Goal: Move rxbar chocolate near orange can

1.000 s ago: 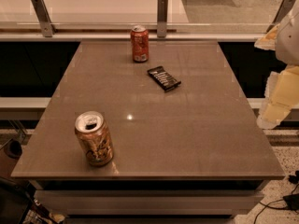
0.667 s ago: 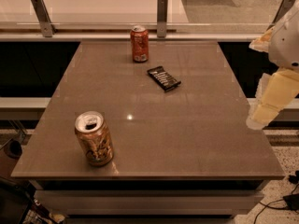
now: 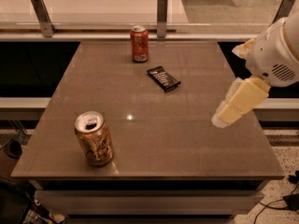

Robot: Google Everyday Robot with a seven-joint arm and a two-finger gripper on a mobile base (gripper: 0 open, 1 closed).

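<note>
At the table's [image 3: 177, 143] near left corner stands the orange can [image 3: 94, 138]. Over the right edge hangs the gripper [image 3: 223, 117], empty; it is fully open. Farther back lies the rxbar chocolate [image 3: 164, 78], near a reddish can [image 3: 139, 44].

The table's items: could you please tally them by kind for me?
Cans: 2, the orange can and the reddish can.
Snack bars: 1, the rxbar chocolate.
Total: 3.
The gripper hangs above the right side of the table.

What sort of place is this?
Probably an office or lab space: grey table beside a glass partition on metal posts, cables on the floor. The pincer hovers over the table's right side.
</note>
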